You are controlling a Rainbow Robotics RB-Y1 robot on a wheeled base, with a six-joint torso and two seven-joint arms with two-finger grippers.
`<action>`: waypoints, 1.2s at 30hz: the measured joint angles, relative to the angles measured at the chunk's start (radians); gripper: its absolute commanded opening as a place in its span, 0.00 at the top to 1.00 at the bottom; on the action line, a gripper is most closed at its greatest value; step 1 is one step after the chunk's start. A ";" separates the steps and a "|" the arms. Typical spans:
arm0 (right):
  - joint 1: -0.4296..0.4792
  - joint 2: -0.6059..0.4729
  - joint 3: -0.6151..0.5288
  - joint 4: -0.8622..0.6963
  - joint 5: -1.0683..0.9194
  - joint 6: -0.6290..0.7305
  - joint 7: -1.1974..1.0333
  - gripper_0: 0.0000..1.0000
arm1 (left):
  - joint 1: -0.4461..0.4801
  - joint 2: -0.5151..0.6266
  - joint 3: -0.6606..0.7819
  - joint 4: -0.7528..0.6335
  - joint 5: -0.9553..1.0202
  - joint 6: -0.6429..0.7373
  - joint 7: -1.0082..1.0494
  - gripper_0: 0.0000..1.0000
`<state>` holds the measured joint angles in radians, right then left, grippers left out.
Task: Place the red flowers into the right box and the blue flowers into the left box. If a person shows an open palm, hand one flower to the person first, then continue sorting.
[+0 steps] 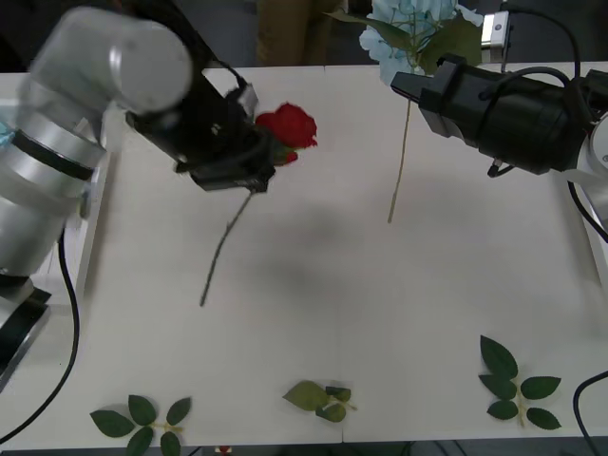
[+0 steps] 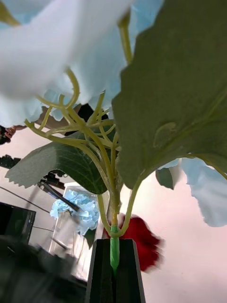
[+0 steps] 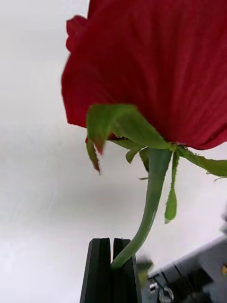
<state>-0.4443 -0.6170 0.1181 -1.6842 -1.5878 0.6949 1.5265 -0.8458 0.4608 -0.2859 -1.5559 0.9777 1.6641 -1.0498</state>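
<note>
Red rose [image 1: 288, 125] in left end effector [image 1: 255, 169], aloft

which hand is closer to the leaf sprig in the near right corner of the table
Right. The right hand holds a blue flower at the far side above that leaf sprig; the left hand is across the table.
</note>
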 measured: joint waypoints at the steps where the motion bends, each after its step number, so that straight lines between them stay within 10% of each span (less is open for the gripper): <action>1: 0.003 0.000 0.000 0.001 0.000 0.001 0.005 1.00 | 0.000 0.000 0.089 -0.004 0.048 0.042 -0.072 1.00; 8: -0.006 0.000 -0.006 0.021 0.142 0.136 0.017 1.00 | 0.027 0.001 0.489 -0.004 0.318 0.107 -0.448 1.00; 13: -0.031 0.000 -0.028 0.051 0.365 0.296 -0.105 1.00 | 0.112 0.001 0.515 -0.004 0.514 -0.116 -0.990 1.00; 17: -0.037 0.003 -0.035 0.053 0.531 0.389 -0.160 1.00 | 0.164 0.001 0.427 -0.004 0.687 -0.367 -1.314 1.00; 29: -0.039 0.143 -0.010 0.132 1.010 0.384 -0.190 1.00 | 0.169 -0.001 -0.127 -0.004 0.760 -1.191 -1.373 1.00; 36: -0.040 0.183 0.047 0.279 1.107 0.239 -0.196 1.00 | 0.166 -0.006 -0.223 -0.004 0.763 -1.278 -1.433 1.00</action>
<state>-0.4846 -0.4340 0.1656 -1.4055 -0.4806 0.9337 1.3301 -0.6801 0.4544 -0.5089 -1.5595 1.7404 0.3863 -2.4827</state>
